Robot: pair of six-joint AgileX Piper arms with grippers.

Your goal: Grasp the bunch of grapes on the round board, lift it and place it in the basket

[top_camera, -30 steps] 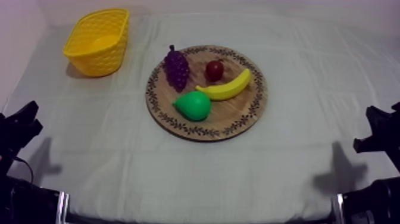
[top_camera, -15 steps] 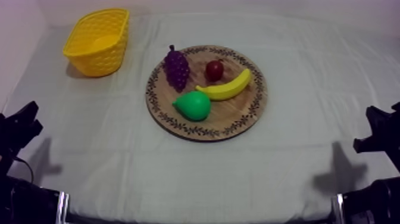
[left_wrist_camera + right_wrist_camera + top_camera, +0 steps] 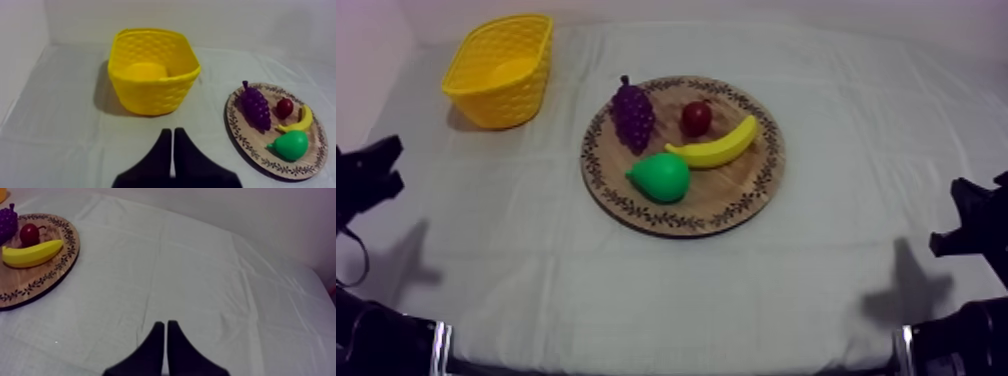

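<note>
Bunch of grapes (image 3: 633, 115): on wooden board (image 3: 732, 190), side toward yellow basket (image 3: 498, 103). Left hand (image 3: 172, 131), right hand (image 3: 165, 323): closed, empty. Advice: open left hand, grip cluster's middle, clear of pear (image 3: 661, 177).

Basket (image 3: 501, 70) upper left, board (image 3: 731, 187) at centre bearing grapes (image 3: 632, 112), small red fruit (image 3: 696, 118), banana (image 3: 716, 148), pear (image 3: 661, 176), left arm (image 3: 366, 180) at left edge, right arm (image 3: 976, 225) lower right.

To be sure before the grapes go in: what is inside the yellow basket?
Inside the yellow basket I see only its yellow walls and part of its floor, no fruit. Its near wall covers the rest of the floor, so that part is unknown.
</note>
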